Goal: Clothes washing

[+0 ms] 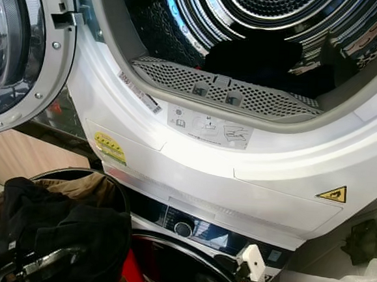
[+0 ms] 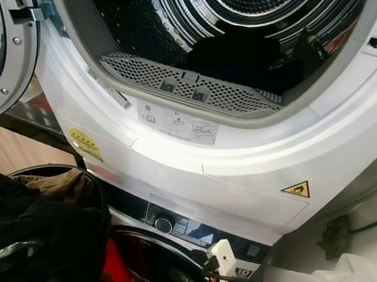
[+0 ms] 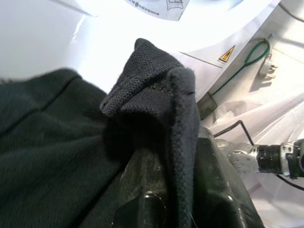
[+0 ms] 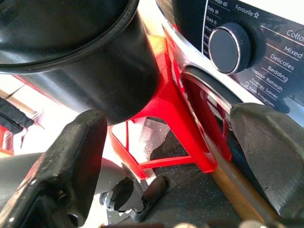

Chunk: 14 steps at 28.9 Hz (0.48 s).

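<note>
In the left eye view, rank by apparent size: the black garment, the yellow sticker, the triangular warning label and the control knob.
1. black garment, largest by far, though nearest the camera.
2. yellow sticker.
3. triangular warning label and control knob: they look alike, so I won't rank them.

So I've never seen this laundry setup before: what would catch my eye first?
The open dryer drum up top, dark laundry lying inside. Below left, the left gripper grips a black garment above a black bucket. The right gripper hangs open near the lower washer's dial.
</note>
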{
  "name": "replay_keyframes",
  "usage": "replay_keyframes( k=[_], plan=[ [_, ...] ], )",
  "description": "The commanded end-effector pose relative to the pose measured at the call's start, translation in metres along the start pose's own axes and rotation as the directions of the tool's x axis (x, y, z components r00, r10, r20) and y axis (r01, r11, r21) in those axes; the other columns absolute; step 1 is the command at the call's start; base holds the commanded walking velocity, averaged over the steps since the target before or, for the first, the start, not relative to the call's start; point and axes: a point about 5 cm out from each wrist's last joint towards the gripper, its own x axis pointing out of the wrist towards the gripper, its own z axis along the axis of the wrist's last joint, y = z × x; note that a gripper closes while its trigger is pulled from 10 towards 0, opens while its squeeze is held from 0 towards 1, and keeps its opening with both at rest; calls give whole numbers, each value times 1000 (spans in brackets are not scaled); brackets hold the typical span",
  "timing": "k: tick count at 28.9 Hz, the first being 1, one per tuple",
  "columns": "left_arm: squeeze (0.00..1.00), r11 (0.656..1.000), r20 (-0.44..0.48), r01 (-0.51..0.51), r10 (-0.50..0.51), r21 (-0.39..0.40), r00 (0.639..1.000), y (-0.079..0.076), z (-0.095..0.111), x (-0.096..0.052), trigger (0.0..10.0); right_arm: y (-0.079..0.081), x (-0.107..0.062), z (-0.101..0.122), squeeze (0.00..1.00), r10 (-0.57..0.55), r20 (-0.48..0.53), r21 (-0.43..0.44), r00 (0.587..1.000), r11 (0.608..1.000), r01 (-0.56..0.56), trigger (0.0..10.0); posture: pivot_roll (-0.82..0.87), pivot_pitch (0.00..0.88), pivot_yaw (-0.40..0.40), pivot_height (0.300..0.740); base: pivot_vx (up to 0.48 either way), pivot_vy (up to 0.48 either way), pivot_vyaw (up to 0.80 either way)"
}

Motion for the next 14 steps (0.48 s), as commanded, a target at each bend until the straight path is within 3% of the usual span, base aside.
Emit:
replay_keyframes(
  k=[1, 3, 4, 14],
  plan=[
    [0, 998, -2, 41, -41, 56, 999, -7, 16, 5, 3059, 0, 1, 3, 0, 6, 16, 5, 1000, 1000, -6, 10000, 127, 80, -22, 740, 0, 0, 0],
    [0, 997, -4, 53, -53, 63, 999, -8, 20, 6, 3059, 0, 2, 3, 0, 6, 16, 6, 1000, 1000, -6, 10000, 127, 79, -22, 740, 0, 0, 0],
    [0, 994, -7, 80, -80, 76, 997, -8, 26, 10, 10000, -2, 2, 7, 0, -2, 33, 5, 999, 1000, 2, 10000, 127, 78, -19, 740, 0, 0, 0],
    [0, 991, -26, 121, -120, 57, 992, -3, 25, 18, 10000, -2, 5, 11, 0, -5, 52, 7, 999, 1000, 5, 10000, 120, 63, -12, 740, 0, 0, 0]
  ],
)
